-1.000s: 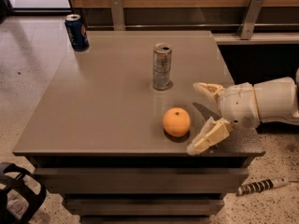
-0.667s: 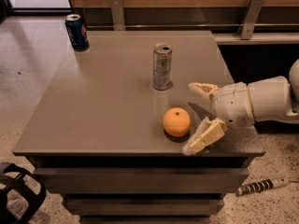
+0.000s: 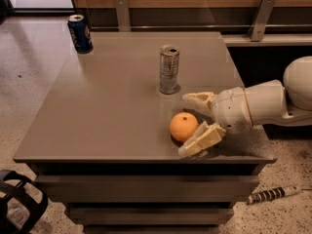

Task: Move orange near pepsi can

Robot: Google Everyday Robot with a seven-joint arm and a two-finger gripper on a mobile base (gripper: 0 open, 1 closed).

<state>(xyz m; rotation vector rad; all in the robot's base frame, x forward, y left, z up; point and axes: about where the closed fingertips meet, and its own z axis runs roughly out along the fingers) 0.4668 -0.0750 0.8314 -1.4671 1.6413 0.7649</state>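
Observation:
The orange (image 3: 184, 126) sits on the grey table (image 3: 107, 106) near its front right edge. My gripper (image 3: 191, 124) reaches in from the right at table height, open, with one finger (image 3: 197, 99) behind the orange and the other (image 3: 201, 140) in front of it; the orange lies between them. The dark blue pepsi can (image 3: 80, 33) stands upright at the table's far left corner, well away from the orange.
A taller silver-grey can (image 3: 168, 69) stands upright mid-table, just behind the orange and the gripper. The table's front edge runs close below the orange. A wooden wall with metal brackets is behind; a black object (image 3: 19, 208) lies on the floor at lower left.
The gripper has moved left, so its open fingers now bracket the orange. The orange and both cans have not moved.

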